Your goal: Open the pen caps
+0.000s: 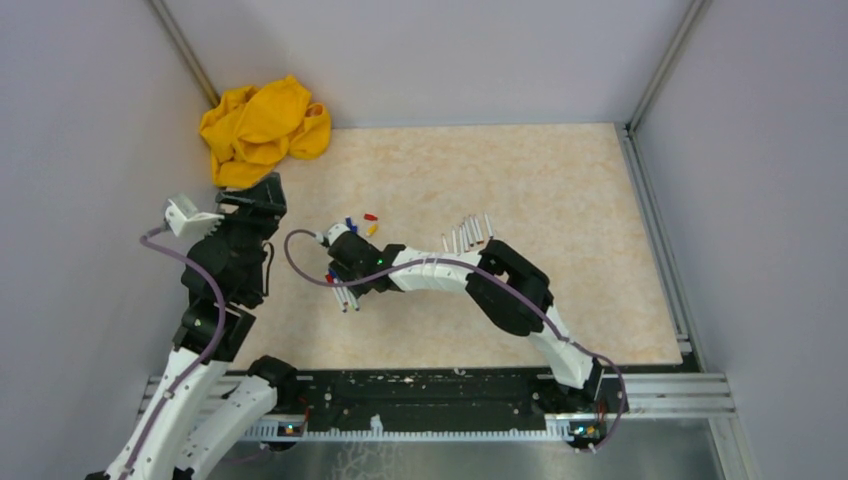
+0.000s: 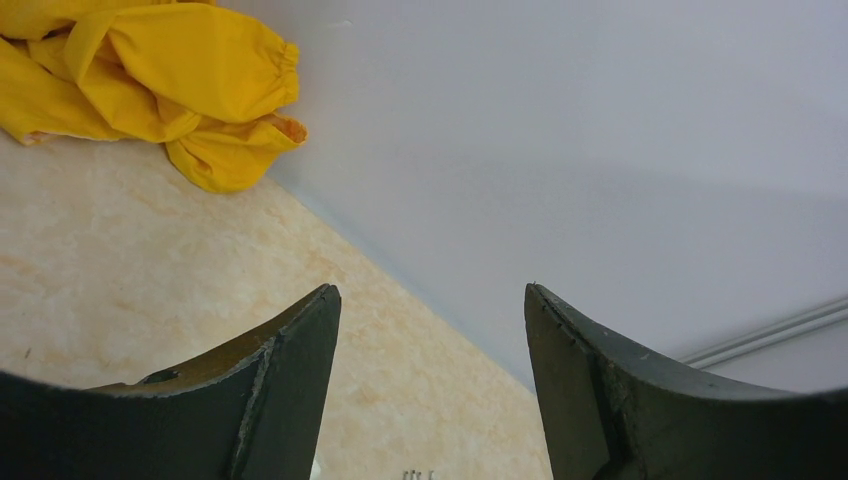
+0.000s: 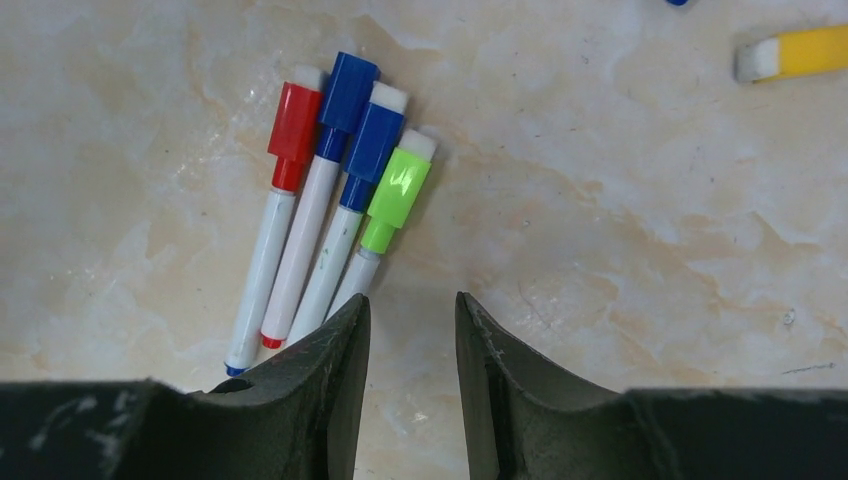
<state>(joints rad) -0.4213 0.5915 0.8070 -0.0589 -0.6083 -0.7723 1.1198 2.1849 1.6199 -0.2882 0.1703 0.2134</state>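
Several capped markers lie side by side on the table, under a red cap (image 3: 295, 122), two blue caps (image 3: 347, 92) (image 3: 374, 140) and a green cap (image 3: 398, 185). My right gripper (image 3: 412, 300) hangs open just above the table, its left fingertip beside the green marker's barrel, and nothing sits between the fingers. From above, the right gripper (image 1: 347, 278) is over those markers (image 1: 345, 300). Loose caps (image 1: 360, 222) lie just beyond it, one of them a yellow cap (image 3: 800, 52). My left gripper (image 2: 430, 290) is open and empty, raised at the left (image 1: 262, 195).
A crumpled yellow cloth (image 1: 262, 128) (image 2: 150, 80) lies in the far left corner against the wall. A row of uncapped white-grey barrels (image 1: 468, 235) lies right of the loose caps. Grey walls enclose the table on three sides.
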